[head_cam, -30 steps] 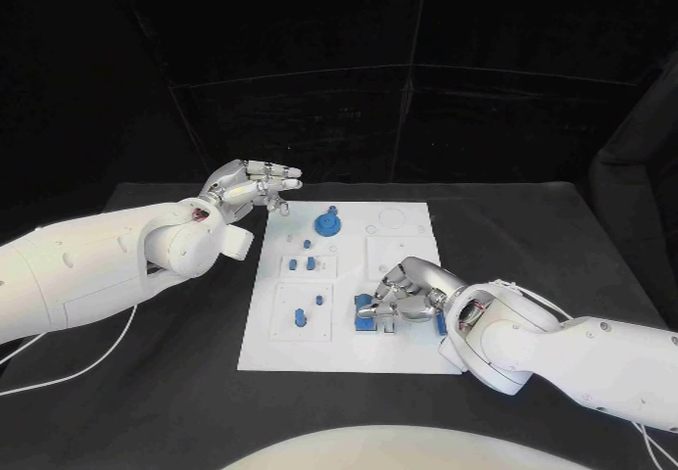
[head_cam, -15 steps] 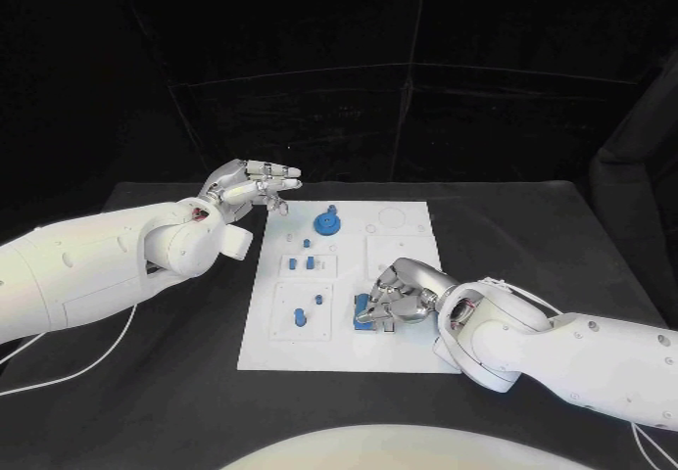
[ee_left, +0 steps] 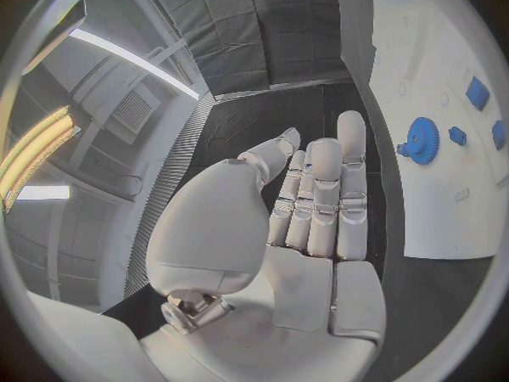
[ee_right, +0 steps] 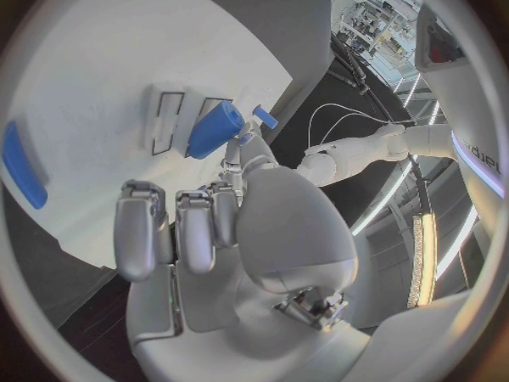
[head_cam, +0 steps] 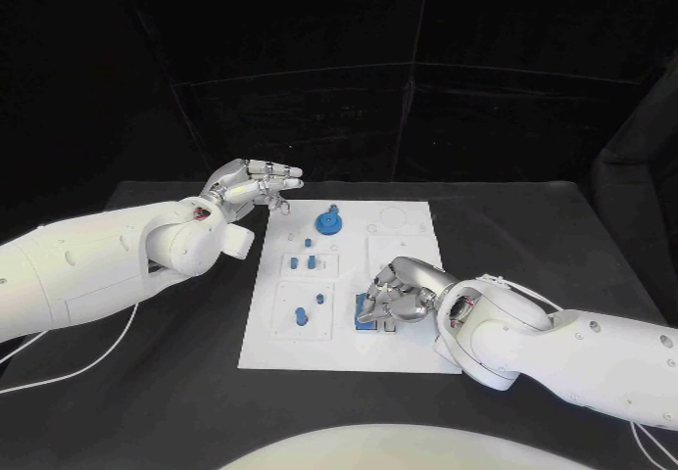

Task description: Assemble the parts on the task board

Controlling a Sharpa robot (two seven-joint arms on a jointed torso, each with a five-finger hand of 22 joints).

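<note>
Meanwhile, left hand (head_cam: 255, 186) open above table (head_cam: 169, 352).

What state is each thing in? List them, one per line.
task board: flat on the black table.
blue gear: standing on the board's far end, untouched.
blue part: pinched in the right hand's fingertips, over the board.
right hand: holds that part at the board's near right.
left hand: holds nothing, fingers apart, off the board's far left corner.

Left robot hand (head_cam: 255, 185) hovers with nothing held; right robot hand (head_cam: 393, 291) pinches downward.
</note>
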